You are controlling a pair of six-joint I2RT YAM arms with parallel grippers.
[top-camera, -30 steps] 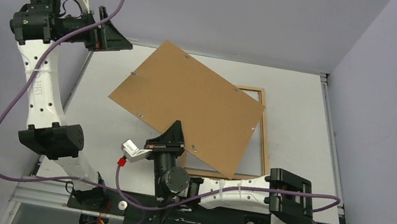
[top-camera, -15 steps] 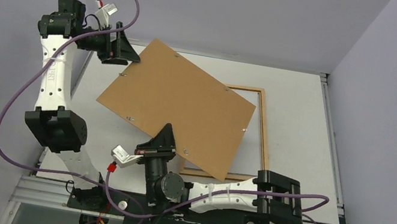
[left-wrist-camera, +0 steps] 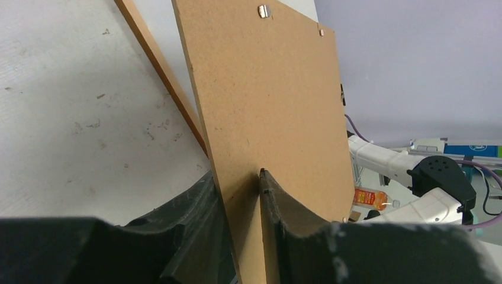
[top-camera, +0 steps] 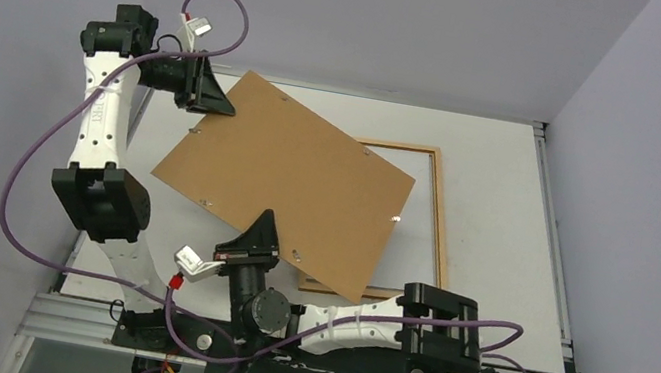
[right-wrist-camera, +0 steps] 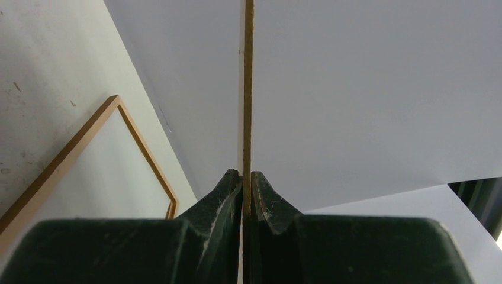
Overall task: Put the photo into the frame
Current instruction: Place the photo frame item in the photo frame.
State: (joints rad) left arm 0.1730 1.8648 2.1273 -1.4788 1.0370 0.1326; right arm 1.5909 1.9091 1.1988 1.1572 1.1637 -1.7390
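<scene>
A: Item 1, backing board [top-camera: 287, 179]?
B: Plain brown fibreboard sheet, rect., w/ small metal tabs [left-wrist-camera: 263, 10] near its edges. Held up off the tabletop [top-camera: 502, 225] and skewed, one corner pointing to 12 o'clock in top view. It covers the 9 o'clock part of item 2.

A: Item 2, the frame [top-camera: 442, 228]?
B: Thin reddish-brown wooden rect., lying flat on the tabletop, to 3 o'clock of centre. Its 12, 3 and part of its 6 o'clock rails show; the rest is under the board. Left wrist view: one rail runs diagonally beneath the raised board.

A: Left end effector [top-camera: 220, 107]?
B: At the board's 10 o'clock edge, near the far corner. Closing on it: wrist view has the sheet standing between the two black fingers [left-wrist-camera: 195, 204], one on each side.

A: Right end effector [top-camera: 265, 228]?
B: At the board's 6 o'clock edge, approx. mid-length. Clenched on the board: wrist view shows the sheet edge-on as a thin brown line, pinched between both fingers [right-wrist-camera: 225, 195], no gap. Frame corner visible at 8 o'clock in that view.

A: Misc.?
B: Purple cables [top-camera: 31, 167] loop along both arms.
</scene>
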